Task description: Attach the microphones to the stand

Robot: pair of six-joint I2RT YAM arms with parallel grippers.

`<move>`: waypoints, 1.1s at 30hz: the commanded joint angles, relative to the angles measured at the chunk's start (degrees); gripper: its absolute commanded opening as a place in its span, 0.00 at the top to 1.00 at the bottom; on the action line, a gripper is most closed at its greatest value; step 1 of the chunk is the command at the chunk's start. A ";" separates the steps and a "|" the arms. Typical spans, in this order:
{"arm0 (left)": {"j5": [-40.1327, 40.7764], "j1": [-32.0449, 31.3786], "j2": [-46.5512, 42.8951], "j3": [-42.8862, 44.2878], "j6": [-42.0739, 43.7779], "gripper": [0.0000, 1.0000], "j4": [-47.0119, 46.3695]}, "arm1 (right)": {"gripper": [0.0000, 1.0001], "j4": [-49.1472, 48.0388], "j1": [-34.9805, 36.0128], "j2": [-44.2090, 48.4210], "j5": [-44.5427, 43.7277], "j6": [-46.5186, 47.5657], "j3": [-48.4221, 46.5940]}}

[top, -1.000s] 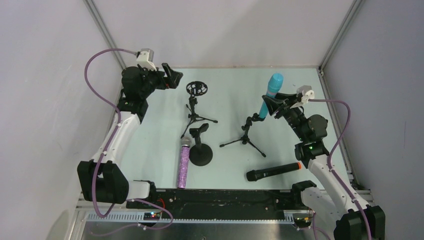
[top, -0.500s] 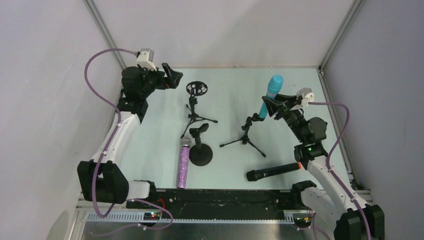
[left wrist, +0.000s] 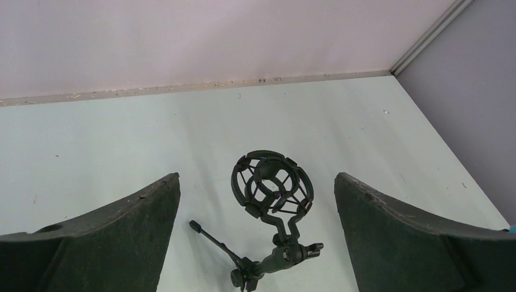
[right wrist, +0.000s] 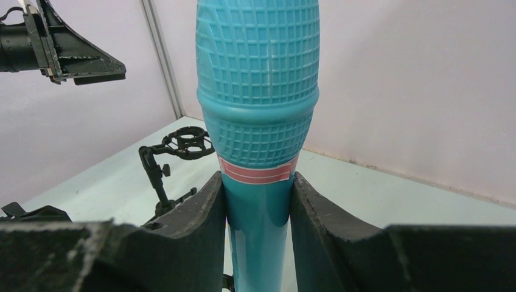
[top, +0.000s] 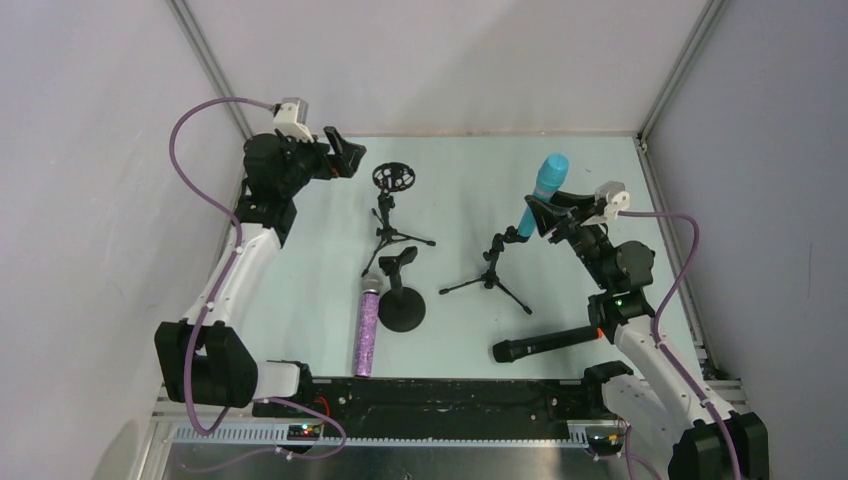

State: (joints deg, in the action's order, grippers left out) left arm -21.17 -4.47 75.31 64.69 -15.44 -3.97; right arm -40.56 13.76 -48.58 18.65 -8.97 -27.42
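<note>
My right gripper [top: 537, 213] is shut on the cyan-blue microphone [top: 545, 185], holding it tilted with its head up. The microphone's lower end meets the clip of the tripod stand [top: 490, 268]; whether it is seated I cannot tell. In the right wrist view the cyan microphone [right wrist: 258, 109] fills the gap of the right gripper [right wrist: 258, 201]. The purple microphone [top: 367, 325] lies flat near the front. The black microphone [top: 540, 344] lies at the front right. My left gripper [top: 343, 155] hangs open at the back left, and in its own view the left gripper [left wrist: 257, 176] faces the shock-mount stand [left wrist: 272, 185].
A shock-mount stand [top: 392, 200] on a small tripod stands at the back centre. A round-base stand [top: 401, 300] with an empty clip sits beside the purple microphone's head. My right arm's elbow [top: 625, 275] hangs over the black microphone's orange end. Walls close the table's back and sides.
My right arm has barely moved, still holding the cyan microphone; its elbow now covers the black microphone's orange end. The left arm is still.
</note>
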 commanded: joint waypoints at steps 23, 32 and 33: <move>-0.40 0.18 0.03 -0.32 -0.11 0.00 -2.36 | 1.00 4.38 0.58 -5.76 0.42 -1.42 5.01; -0.56 0.14 0.04 -0.32 -0.17 0.00 -2.36 | 1.00 3.68 0.94 -6.43 -0.66 -0.95 6.72; -0.37 0.11 -0.04 -0.33 0.05 0.00 -2.36 | 1.00 3.57 0.99 -6.57 -0.53 -1.16 6.79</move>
State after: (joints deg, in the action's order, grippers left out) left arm -21.21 -4.47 75.50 64.45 -15.51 -4.19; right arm -47.66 14.04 -51.94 16.93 -10.79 -24.58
